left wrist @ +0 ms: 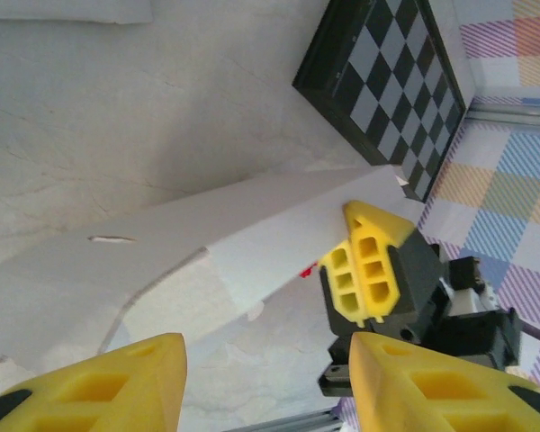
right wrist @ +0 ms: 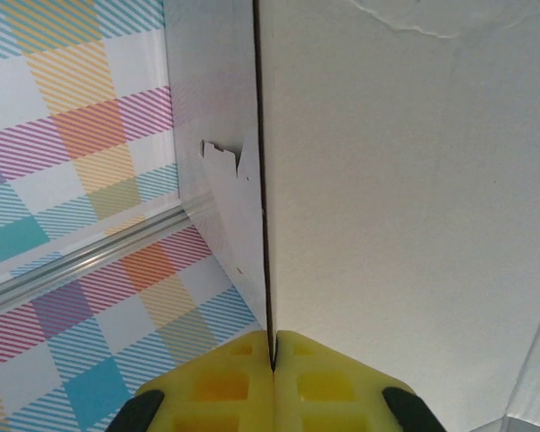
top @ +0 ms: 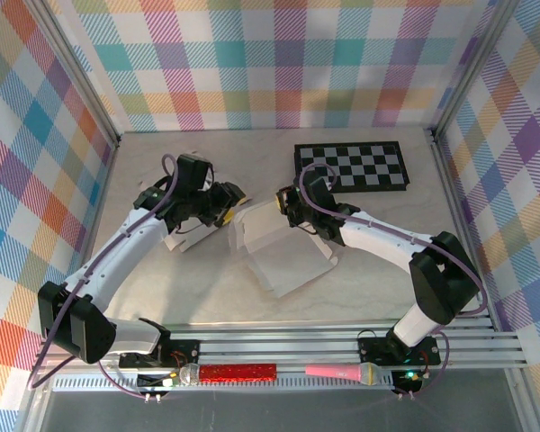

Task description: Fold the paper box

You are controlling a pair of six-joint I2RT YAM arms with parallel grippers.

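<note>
- Right fingers (right wrist: 273, 382), yellow ribbed plastic, are pressed together on a thin panel edge of the white paper box (top: 283, 256).
- Left fingers (left wrist: 117, 387) stand moderately apart with nothing between them; the box's smooth, creased flap lies just ahead.
- A glossy checkerboard (left wrist: 387, 81) lies beyond on the pale marbled table (left wrist: 162, 108).

A black-and-white checkerboard (top: 352, 167) lies flat near the far right corner of the pale tabletop (top: 207, 292). On the metal rail (top: 342, 346) along the near edge, a red glittery microphone (top: 238, 372) lies left of centre and a pink microphone (top: 342, 371) right of centre, apart. Plaid walls (top: 279, 63) enclose three sides.
</note>
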